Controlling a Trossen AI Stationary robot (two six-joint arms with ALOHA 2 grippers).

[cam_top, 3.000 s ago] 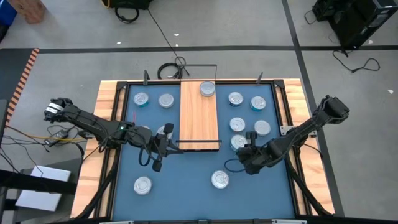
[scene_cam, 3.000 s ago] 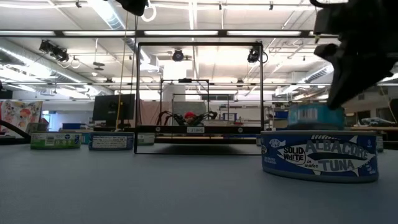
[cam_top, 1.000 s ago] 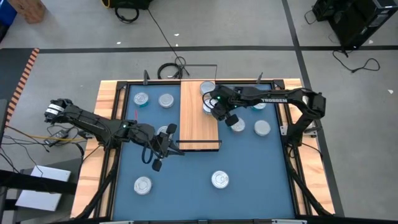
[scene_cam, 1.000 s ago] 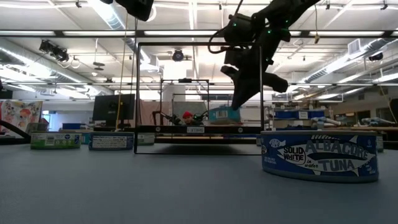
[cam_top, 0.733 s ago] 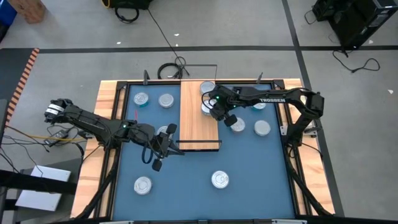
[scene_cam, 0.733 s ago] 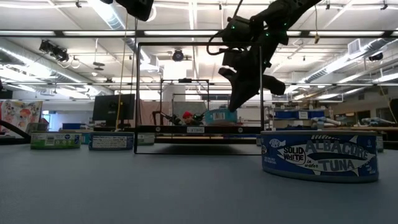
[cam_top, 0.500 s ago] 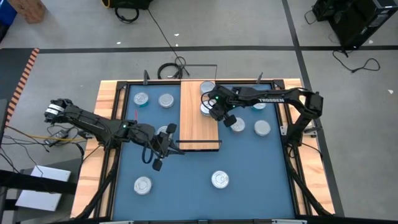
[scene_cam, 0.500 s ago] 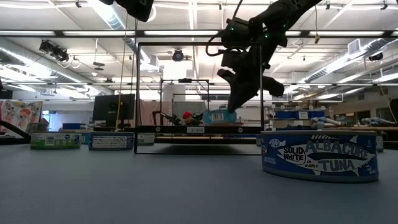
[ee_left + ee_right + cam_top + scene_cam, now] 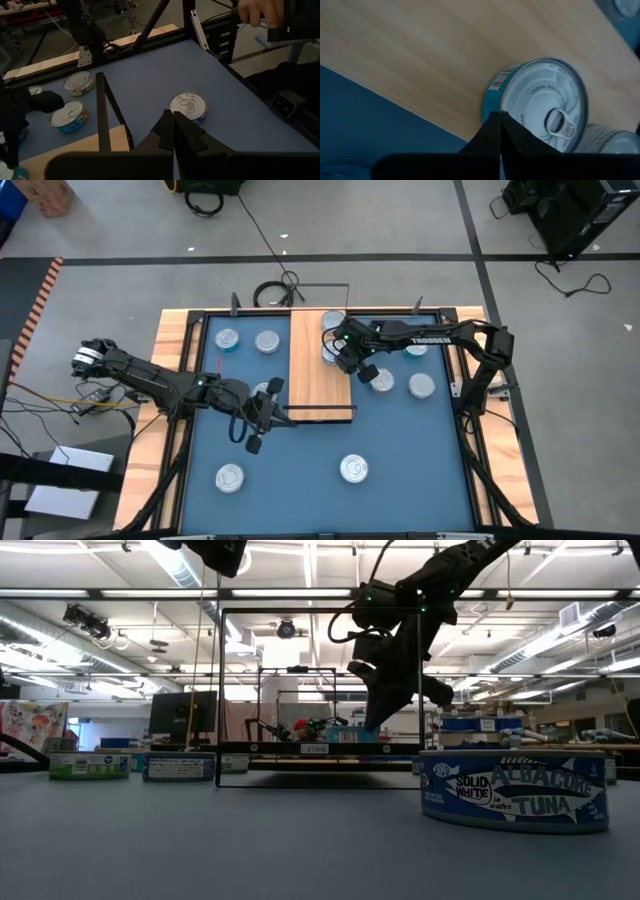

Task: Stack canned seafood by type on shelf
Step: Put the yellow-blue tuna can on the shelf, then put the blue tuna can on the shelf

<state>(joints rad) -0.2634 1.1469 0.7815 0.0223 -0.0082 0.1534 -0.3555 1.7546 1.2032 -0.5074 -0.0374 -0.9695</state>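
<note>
Low view: nearest tin (image 9: 513,789) reads "SOLID WHITE ALBACORE TUNA"; only the right gripper's jaws discernible.

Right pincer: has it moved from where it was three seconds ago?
Yes. The right pincer has swung from the table's near right area up to the shelf, far end, where a teal tin lies.

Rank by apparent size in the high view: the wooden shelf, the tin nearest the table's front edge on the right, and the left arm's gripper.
1. shelf, clearly largest.
2. left gripper.
3. front tin, smallest by a clear margin.
</note>
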